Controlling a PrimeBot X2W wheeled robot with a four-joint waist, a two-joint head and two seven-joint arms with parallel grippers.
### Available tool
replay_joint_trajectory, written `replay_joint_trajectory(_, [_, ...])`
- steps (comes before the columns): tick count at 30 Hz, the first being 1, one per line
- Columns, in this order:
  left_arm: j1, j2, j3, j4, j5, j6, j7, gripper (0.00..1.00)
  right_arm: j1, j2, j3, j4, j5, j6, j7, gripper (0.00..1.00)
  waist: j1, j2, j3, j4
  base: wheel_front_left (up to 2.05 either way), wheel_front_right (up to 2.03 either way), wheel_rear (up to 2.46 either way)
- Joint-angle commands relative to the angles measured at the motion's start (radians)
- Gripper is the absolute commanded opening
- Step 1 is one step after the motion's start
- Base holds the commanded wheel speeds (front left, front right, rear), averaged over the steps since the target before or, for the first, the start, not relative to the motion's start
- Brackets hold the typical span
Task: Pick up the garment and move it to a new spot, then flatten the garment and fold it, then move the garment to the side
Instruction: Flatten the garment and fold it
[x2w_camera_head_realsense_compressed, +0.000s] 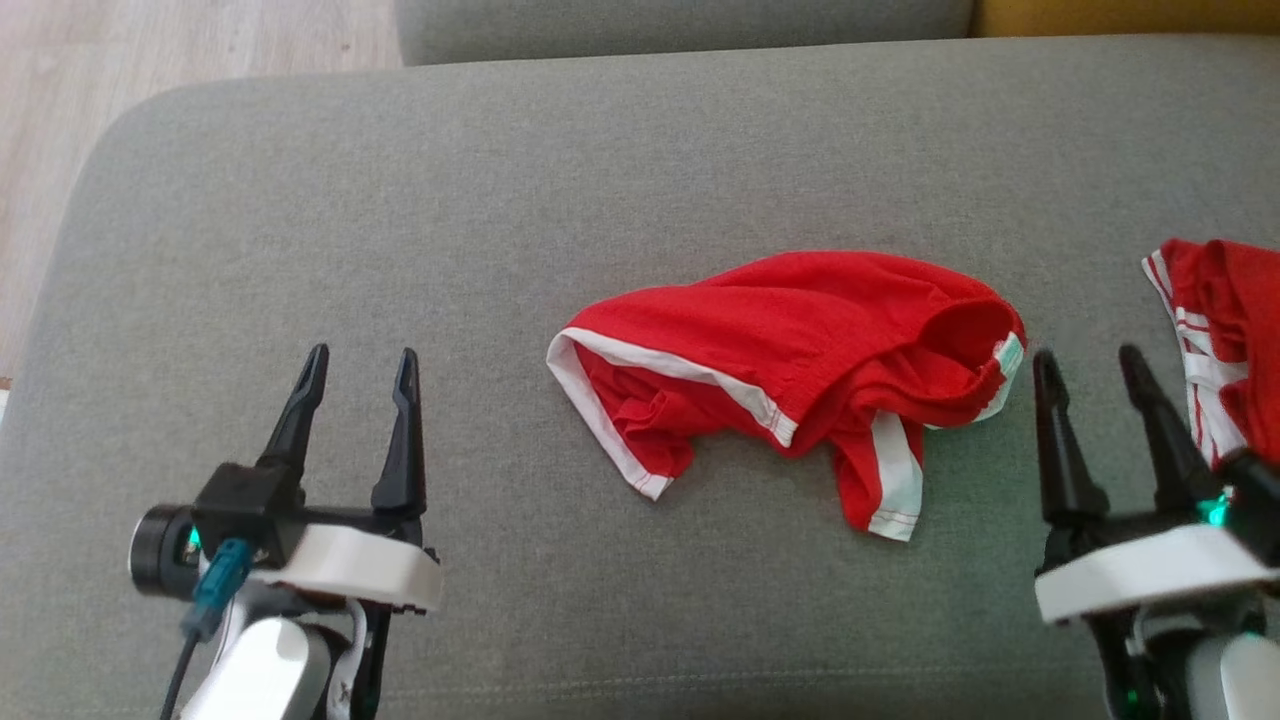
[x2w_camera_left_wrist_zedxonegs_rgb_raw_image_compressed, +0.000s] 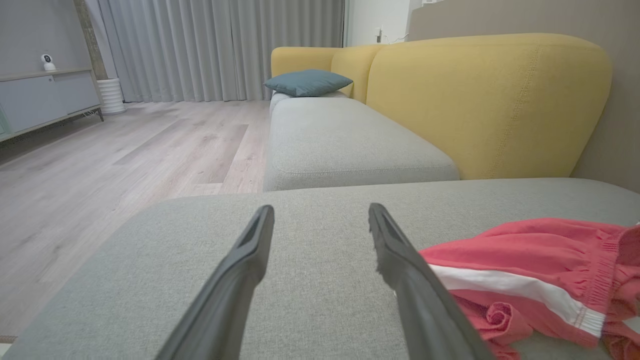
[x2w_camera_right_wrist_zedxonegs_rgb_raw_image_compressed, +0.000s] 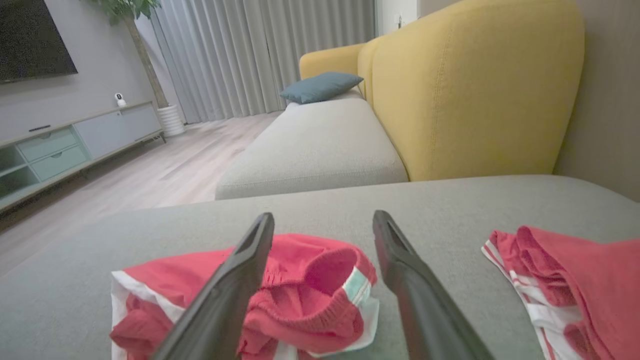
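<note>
Crumpled red garment (x2w_camera_head_realsense_compressed: 790, 365) lies mid-frame on the grey cushion (x2w_camera_head_realsense_compressed: 400, 200); left hand (x2w_camera_head_realsense_compressed: 362, 353) and right hand (x2w_camera_head_realsense_compressed: 1088, 353) flank it, wide open, empty, seemingly awaiting flattening.

A grey seat cushion (x2w_camera_head_realsense_compressed: 400, 200), rounded at its 10 o'clock corner, is seen carrying two pieces of cloth. A red garment (x2w_camera_head_realsense_compressed: 800, 340) with white trim is laid crumpled just off the middle toward 3 o'clock, with white-edged openings turned to 7 and 5 o'clock. A second red garment (x2w_camera_head_realsense_compressed: 1225, 300), white-striped, is bunched far out at 3 o'clock, apart from the first.
</note>
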Motion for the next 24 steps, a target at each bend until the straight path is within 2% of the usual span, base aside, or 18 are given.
replay_joint_trajectory(1, [-0.030, 0.028, 0.041, -0.035, -0.009, 0.010, 0.000, 1.00, 0.000, -0.001, 0.024, -0.055, -0.008, 0.007, 0.014, 1.00, 0.0000, -0.0001, -0.004, -0.002, 0.00, 0.00, 0.00])
replay_joint_trajectory(14, [-0.016, 0.037, 0.034, -0.053, -0.008, 0.022, 0.009, 1.00, 0.026, 0.011, 0.054, -0.082, 0.013, 0.007, 0.073, 1.00, 0.0000, -0.0001, -0.006, 0.006, 0.00, 0.00, 0.00])
replay_joint_trajectory(19, [-0.038, 0.035, 0.026, -0.060, -0.003, 0.017, 0.011, 1.00, 0.008, -0.014, 0.164, -0.010, 0.048, 0.007, 0.155, 1.00, 0.0000, -0.0001, 0.029, 0.025, 0.00, 0.00, 0.00])
replay_joint_trajectory(24, [-0.077, 0.025, 0.017, -0.059, 0.004, 0.009, 0.006, 1.00, -0.065, -0.026, 0.291, 0.104, 0.077, 0.007, 0.171, 1.00, 0.0000, -0.0001, 0.075, 0.056, 0.00, 0.00, 0.00])
